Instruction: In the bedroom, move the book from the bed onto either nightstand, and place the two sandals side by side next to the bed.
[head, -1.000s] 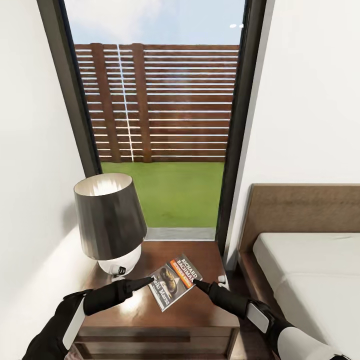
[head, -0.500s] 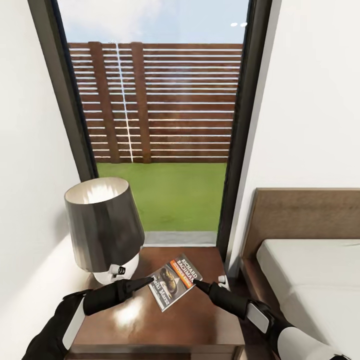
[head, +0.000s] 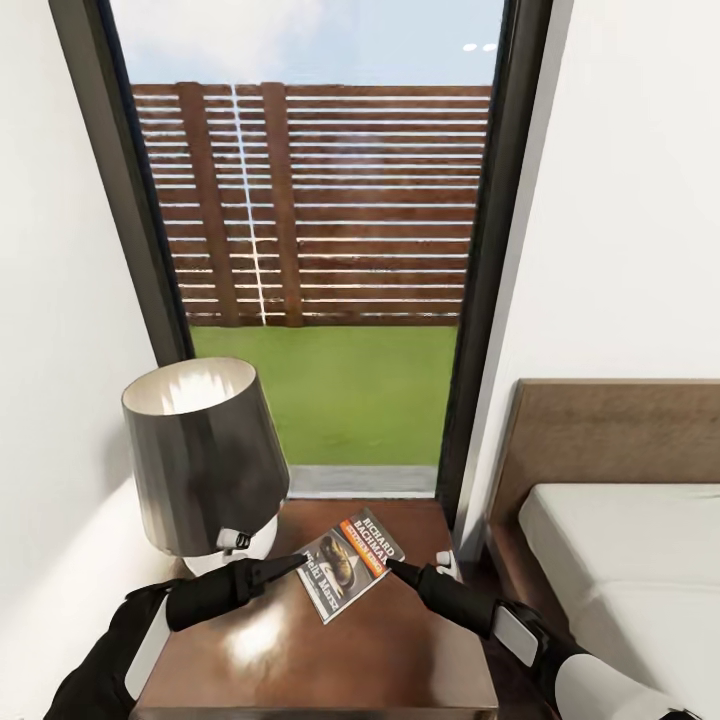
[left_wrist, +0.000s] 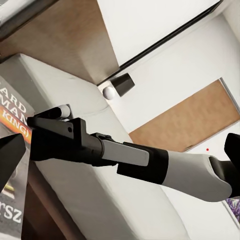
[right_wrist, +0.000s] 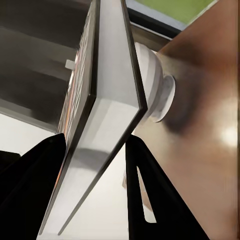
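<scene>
Glossy nightstand (head: 330, 650) stood beneath the book (head: 347, 563), pinched edgewise by the right gripper (head: 392, 566); the left gripper (head: 300, 561), fingers wide apart, touched its opposite corner. An uneven release could drop it against the lamp (head: 205, 462).

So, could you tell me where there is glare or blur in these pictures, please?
Head view: bright glare patches on the glossy nightstand near the left fingers; the lamp shade's inside glows. Right wrist view: the book looms large and soft-edged, with a hotspot on the wood beyond. Left wrist view: the book's lettering is cropped.
</scene>
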